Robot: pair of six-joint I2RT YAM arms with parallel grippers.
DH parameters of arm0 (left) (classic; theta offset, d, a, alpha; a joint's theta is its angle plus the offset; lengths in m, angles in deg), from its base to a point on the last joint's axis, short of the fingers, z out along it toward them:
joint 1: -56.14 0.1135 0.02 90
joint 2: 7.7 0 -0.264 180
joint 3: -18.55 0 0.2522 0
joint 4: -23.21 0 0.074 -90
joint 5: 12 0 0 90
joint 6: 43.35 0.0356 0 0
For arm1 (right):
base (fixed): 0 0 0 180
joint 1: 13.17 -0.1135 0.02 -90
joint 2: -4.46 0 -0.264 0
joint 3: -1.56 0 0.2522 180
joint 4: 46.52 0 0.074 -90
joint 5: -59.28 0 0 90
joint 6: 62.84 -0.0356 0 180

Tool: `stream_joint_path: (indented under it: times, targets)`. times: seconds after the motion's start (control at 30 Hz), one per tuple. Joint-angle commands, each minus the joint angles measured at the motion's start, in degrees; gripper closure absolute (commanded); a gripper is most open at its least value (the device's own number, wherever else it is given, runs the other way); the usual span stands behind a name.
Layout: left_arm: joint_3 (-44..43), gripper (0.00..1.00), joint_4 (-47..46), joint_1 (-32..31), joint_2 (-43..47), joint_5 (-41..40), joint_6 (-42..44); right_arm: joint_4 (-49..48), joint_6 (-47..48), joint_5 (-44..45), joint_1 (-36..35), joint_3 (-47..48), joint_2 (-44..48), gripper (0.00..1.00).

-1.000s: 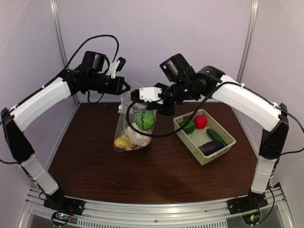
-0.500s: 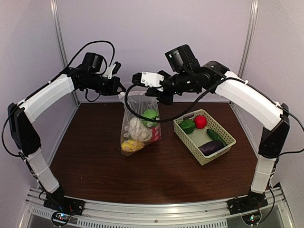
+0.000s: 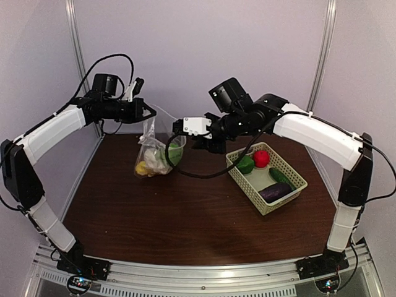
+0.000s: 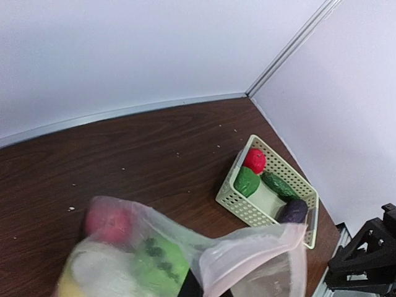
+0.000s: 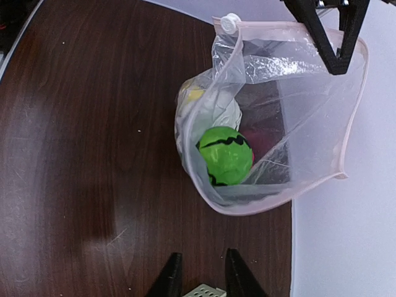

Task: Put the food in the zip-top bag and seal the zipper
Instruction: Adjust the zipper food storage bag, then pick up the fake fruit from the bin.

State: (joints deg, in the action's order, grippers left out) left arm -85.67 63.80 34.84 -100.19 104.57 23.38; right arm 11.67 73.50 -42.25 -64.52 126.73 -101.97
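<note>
The clear zip-top bag (image 3: 154,154) hangs open from my left gripper (image 3: 148,113), which is shut on its upper edge, above the table's far left. The right wrist view shows that grip (image 5: 334,46), the pinkish zipper strip (image 5: 354,111) and its white slider (image 5: 230,21). Inside the bag are a green striped ball (image 5: 226,154), white cauliflower (image 5: 213,114), a yellow piece (image 3: 142,167) and a red-pink ball (image 4: 108,223). My right gripper (image 5: 203,275) is open and empty, just right of the bag (image 3: 176,129), apart from it.
A pale green lattice basket (image 3: 246,185) stands at the right with a green round piece (image 3: 244,164), a red ball (image 3: 260,158), a cucumber (image 3: 281,176) and an eggplant (image 3: 272,192). The grey enclosure walls stand close behind.
My right gripper has let go of the bag's mouth. My left gripper has carried the hanging bag left and farther back.
</note>
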Motion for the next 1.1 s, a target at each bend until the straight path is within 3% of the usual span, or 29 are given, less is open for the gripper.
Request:
stream_joint_path:
  times: [0.0,0.13,0.33,0.47,0.57,0.8,1.07]
  targets:
    - [3.8,1.0,-10.7,0.9,-4.8,17.0,-6.9,1.6,-1.9,-1.1,-0.1,0.8,1.0,0.64]
    - [6.5,1.0,-13.6,0.6,-3.5,17.5,-7.8,2.3,-5.4,-4.0,0.3,1.8,4.1,0.41]
    - [8.8,1.0,-13.6,0.4,-2.4,15.6,-7.4,-3.2,-12.1,-5.5,9.0,-8.3,10.1,0.29]
    - [9.2,1.0,-12.6,-1.1,-0.8,14.0,-6.0,-1.9,-16.8,-11.2,20.5,-12.2,8.3,0.28]
    - [9.3,1.0,-12.2,-2.5,0.3,13.2,-5.5,-0.4,-18.0,-9.7,25.7,-14.8,6.4,0.28]
    - [9.8,1.0,-8.4,-5.2,0.1,5.6,-2.7,-1.2,-17.6,-1.2,27.7,-20.8,2.9,0.24]
    - [9.9,1.0,-8.4,-6.0,-0.5,6.2,-2.5,0.1,-20.5,0.5,28.6,-15.7,-5.6,0.18]
